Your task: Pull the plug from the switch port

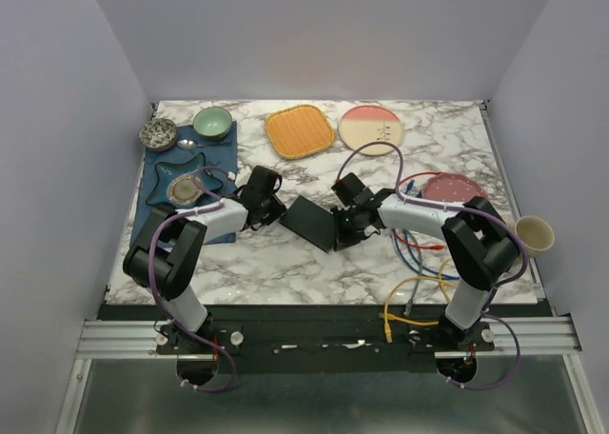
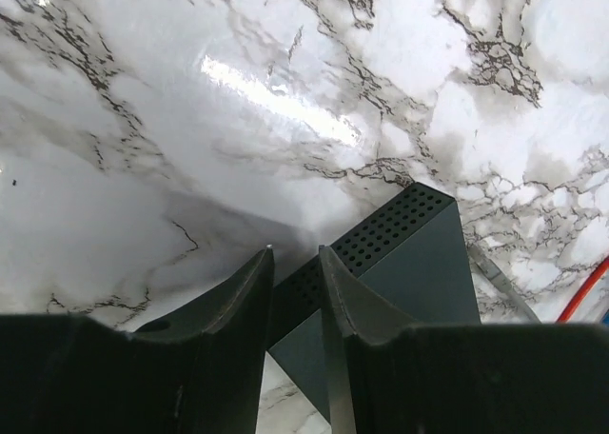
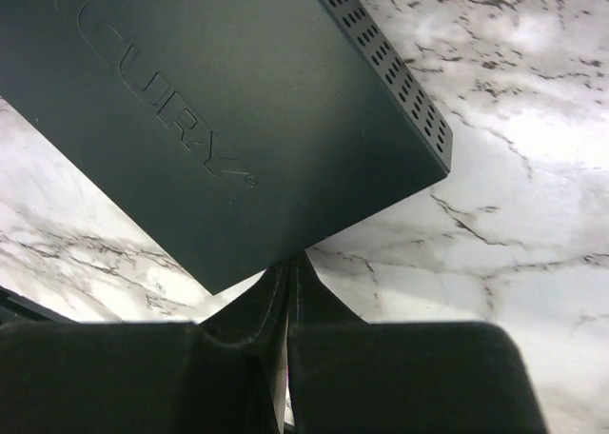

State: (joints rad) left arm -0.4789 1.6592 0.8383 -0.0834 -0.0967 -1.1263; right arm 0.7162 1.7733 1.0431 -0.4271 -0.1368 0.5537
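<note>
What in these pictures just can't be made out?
- Plug and sockets of the switch: too small in the top view, crowded by the left gripper and right gripper. The wrist views show only vented sides and the broad lettered face.
- Whatever the right gripper pinches: right wrist view, hidden by its own fingers.

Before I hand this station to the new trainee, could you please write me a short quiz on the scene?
1. True or false: the right claw stands wide open beside the switch.
2. What does the left claw straddle? A) the switch's corner B) a yellow cable C) a spoon
3. Fill in: the square plate is coloured ___.
Key: 1 false, the right claw is shut; 2 A; 3 orange.
</note>
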